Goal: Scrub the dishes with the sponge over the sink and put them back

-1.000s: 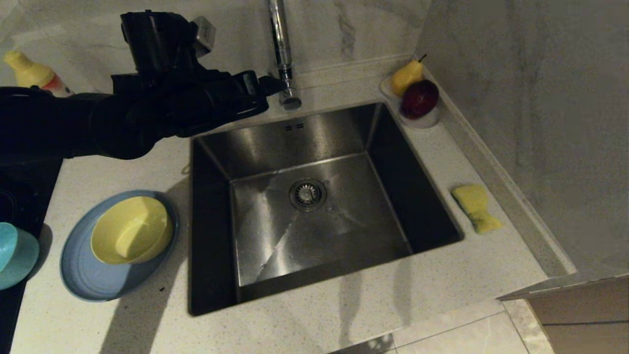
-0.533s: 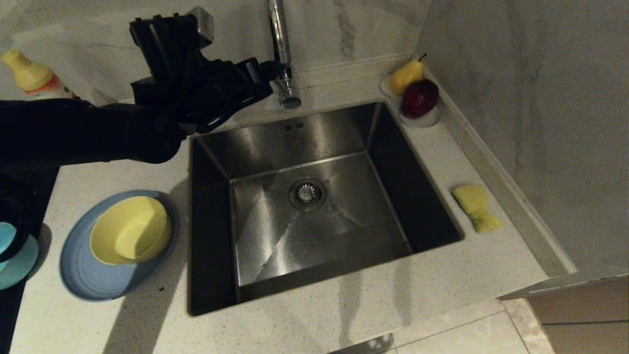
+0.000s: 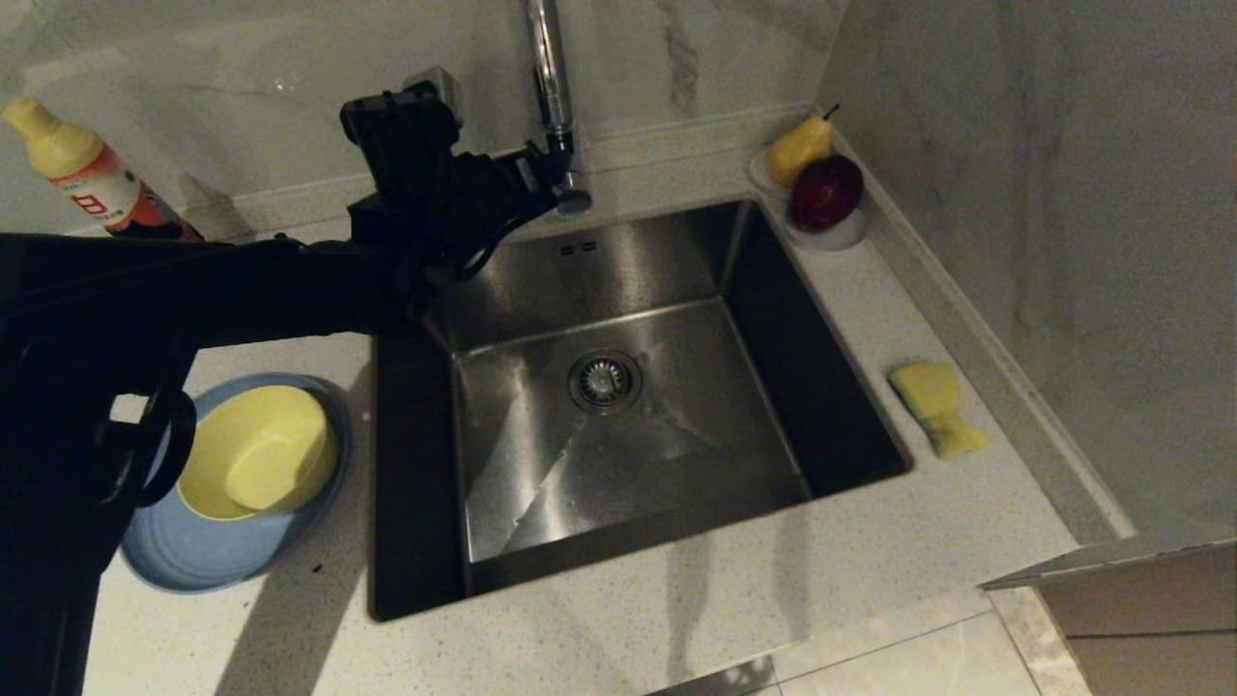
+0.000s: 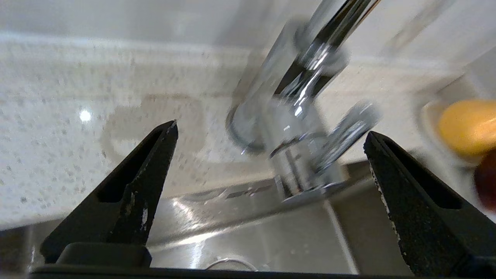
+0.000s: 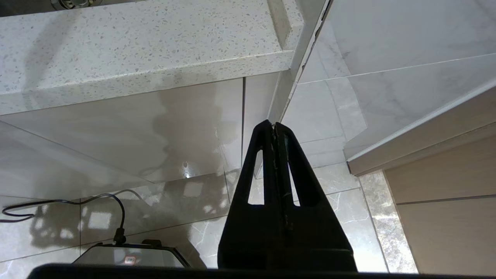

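The sink (image 3: 618, 261) is a steel basin set in the speckled counter, with a chrome tap (image 3: 547, 68) behind it. My left gripper (image 3: 536, 174) is open at the tap's base, above the sink's back left corner. In the left wrist view the left gripper (image 4: 270, 128) holds nothing, and the tap (image 4: 306, 77) stands between and beyond its fingers. The sponge (image 3: 935, 406) lies on the counter right of the sink. A pale-yellow bowl (image 3: 256, 449) sits in the slate-blue plate (image 3: 193, 561), left of the sink. My right gripper (image 5: 274, 124) hangs shut beyond the counter's front edge, above counter height.
A bottle with a yellow cap (image 3: 72, 174) stands at the back left. A white dish (image 3: 841, 237) with a pear (image 3: 800, 147) and a red apple (image 3: 826, 193) sits in the back right corner by the wall. My left arm lies across the counter's left side.
My left arm has swung right and forward, bringing the open gripper close to the tap's base. The arm now covers the teal bowl at the left edge.
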